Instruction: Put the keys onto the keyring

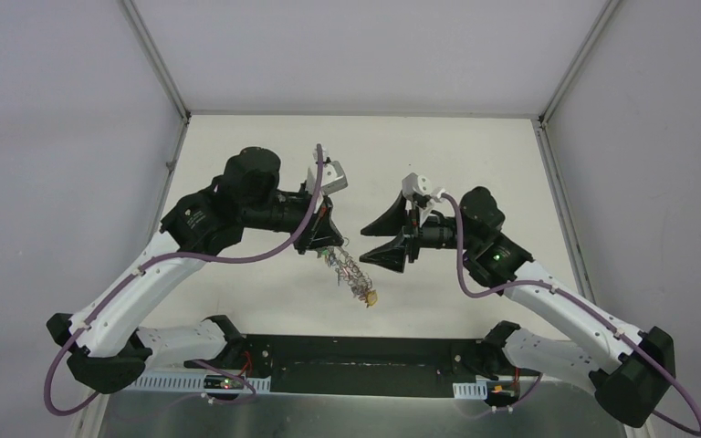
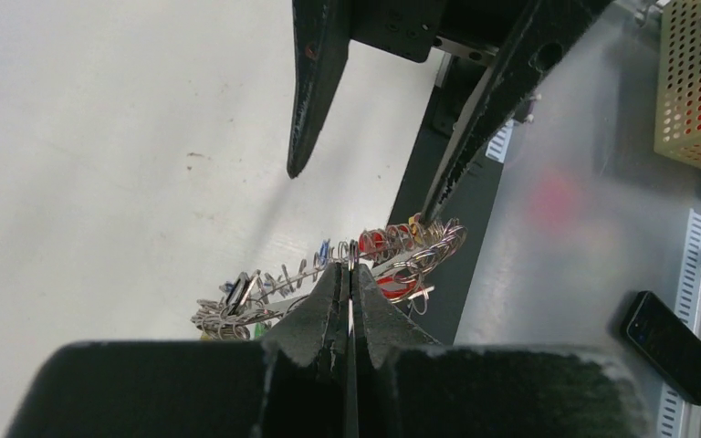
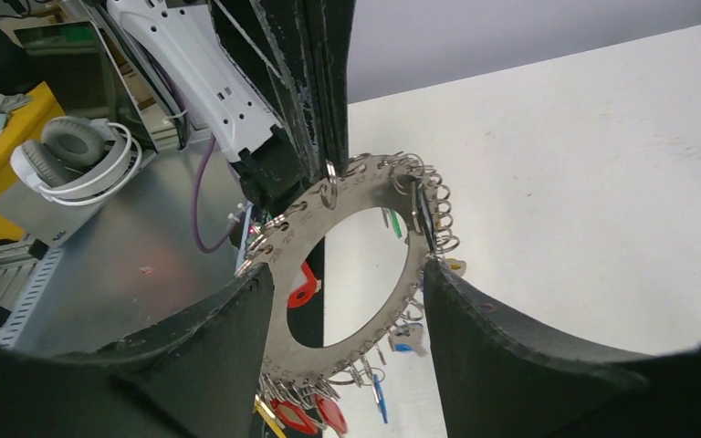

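The keyring (image 3: 356,192) hangs above the tabletop (image 1: 265,155), pinched at its upper rim by the clenched left gripper (image 2: 349,274). The right gripper (image 3: 349,269), spread wide, is just short of the keyring, one finger seemingly close to its outer edge. This reads as the threading step, though the keys cannot be told from the fringe. Next comes a fine, steady pinch at the keyring's rim.

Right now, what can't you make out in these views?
Top view: keyring too small and edge-on; nothing on it resolves.
Left wrist view: left gripper, shut on it, hides the ring's near part.
Right wrist view: a finger of the open right gripper hides a bit of the ring's side.
Any view: whether the right fingertip touches the ring; loose keys unidentifiable.
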